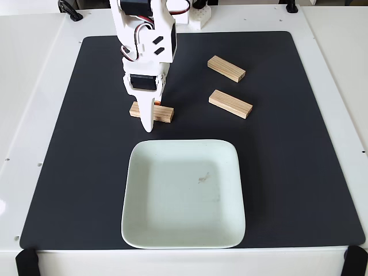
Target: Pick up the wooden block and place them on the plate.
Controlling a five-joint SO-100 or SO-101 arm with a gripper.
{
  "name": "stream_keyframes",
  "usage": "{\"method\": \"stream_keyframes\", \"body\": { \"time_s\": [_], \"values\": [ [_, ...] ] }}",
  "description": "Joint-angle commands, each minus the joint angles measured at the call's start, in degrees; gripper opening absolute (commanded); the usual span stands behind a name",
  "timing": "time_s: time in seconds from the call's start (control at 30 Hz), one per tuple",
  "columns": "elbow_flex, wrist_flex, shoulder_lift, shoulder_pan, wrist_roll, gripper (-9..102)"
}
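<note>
Nearest, the plate (pixel 183 241) sits at the front of the black mat (pixel 299 172): a large, pale mint-white square with rounded corners and a raised rim, carrying only a small faint mark near its middle. Just beyond its far left corner lies a wooden block (pixel 165 113), light pine with lengthwise grain, lying flat and nearly crosswise. The white arm (pixel 144 34) comes down over it from the far side, and the hand (pixel 148 118) covers the block's middle, its pale finger tip reaching past the block's near edge. From here I cannot tell how wide the hand is parted or whether it grips the block. Off to the right, well apart, a second block (pixel 230 104) lies angled on the mat, and a third block (pixel 226 68) lies farther back, angled the same way. The white surface (pixel 34 86) frames the mat.
</note>
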Motion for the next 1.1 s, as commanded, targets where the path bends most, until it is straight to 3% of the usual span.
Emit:
{"method": "stream_keyframes", "body": {
  "time_s": [0.0,0.13,0.53,0.73,1.07],
  "values": [
    [0.18,-1.14,0.09,0.62,-0.62,18],
    [2.37,-1.85,0.18,0.70,-0.18,-1],
    [3.43,-0.70,1.67,0.79,0.09,-1],
    [2.90,4.31,12.83,-0.44,-0.44,-1],
    [-11.34,-5.27,13.01,-8.35,0.18,-1]
  ]
}}
